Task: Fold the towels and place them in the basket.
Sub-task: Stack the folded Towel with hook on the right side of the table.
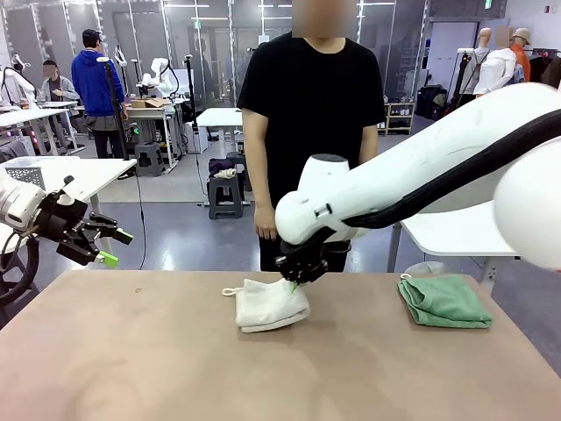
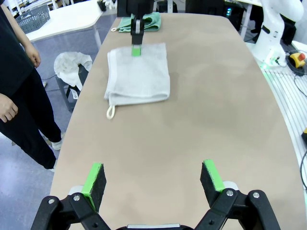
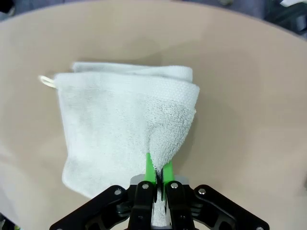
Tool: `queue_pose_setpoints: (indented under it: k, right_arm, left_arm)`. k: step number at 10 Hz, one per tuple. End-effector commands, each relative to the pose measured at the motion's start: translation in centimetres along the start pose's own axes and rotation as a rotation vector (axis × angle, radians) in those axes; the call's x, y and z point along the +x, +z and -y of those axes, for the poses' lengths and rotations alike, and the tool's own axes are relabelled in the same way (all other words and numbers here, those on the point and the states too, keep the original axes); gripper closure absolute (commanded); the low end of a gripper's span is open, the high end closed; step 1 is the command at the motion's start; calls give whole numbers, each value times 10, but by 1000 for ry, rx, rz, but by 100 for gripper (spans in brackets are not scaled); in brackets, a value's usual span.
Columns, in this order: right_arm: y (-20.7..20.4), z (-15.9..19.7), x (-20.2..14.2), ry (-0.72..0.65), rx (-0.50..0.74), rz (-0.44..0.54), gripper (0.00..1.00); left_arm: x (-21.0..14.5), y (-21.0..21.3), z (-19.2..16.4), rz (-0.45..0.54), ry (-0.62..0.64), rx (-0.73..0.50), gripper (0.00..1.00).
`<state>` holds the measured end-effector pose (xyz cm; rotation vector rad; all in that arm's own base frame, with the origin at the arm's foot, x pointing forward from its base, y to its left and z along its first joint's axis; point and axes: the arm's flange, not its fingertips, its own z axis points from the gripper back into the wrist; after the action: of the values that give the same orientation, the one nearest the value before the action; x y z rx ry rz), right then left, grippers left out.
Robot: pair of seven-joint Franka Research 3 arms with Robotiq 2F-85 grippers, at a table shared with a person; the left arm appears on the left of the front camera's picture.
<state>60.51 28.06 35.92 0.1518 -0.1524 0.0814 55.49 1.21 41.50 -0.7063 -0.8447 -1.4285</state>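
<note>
A folded cream-white towel (image 1: pixel 267 305) (image 2: pixel 139 74) (image 3: pixel 110 124) lies in the middle of the table, its hanging loop towards the left. My right gripper (image 1: pixel 294 279) (image 3: pixel 158 168) (image 2: pixel 136 49) is shut on the towel's far right corner and pinches a raised bit of cloth. A folded mint green towel (image 1: pixel 443 301) (image 2: pixel 152 20) lies at the table's right side. My left gripper (image 1: pixel 112 247) (image 2: pixel 153 179) hangs open above the table's left end, holding nothing. A dark grey lattice basket (image 2: pixel 33 18) stands on a white side table beyond the table's far right.
A person (image 1: pixel 311 114) in black stands at the far edge, hands down at the sides (image 2: pixel 8 108). The tan table (image 1: pixel 131 351) is bare in front and on the left. A white bag (image 2: pixel 69 62) lies on a stool by the far edge.
</note>
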Motion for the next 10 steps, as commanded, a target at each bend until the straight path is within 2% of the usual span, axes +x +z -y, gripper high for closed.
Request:
queue_pose_setpoints:
  k: [1,5,10]
  right_arm:
    - [38,45,-20,54,-35,37,94]
    - [99,135,-17,58,-67,81,94]
    - [154,208,-4,30,41,92,94]
  left_arm:
    - [1,1,0,0,-2,2,0]
    - [1,1,0,0,-2,2,0]
    - [1,1,0,0,-2,2,0]
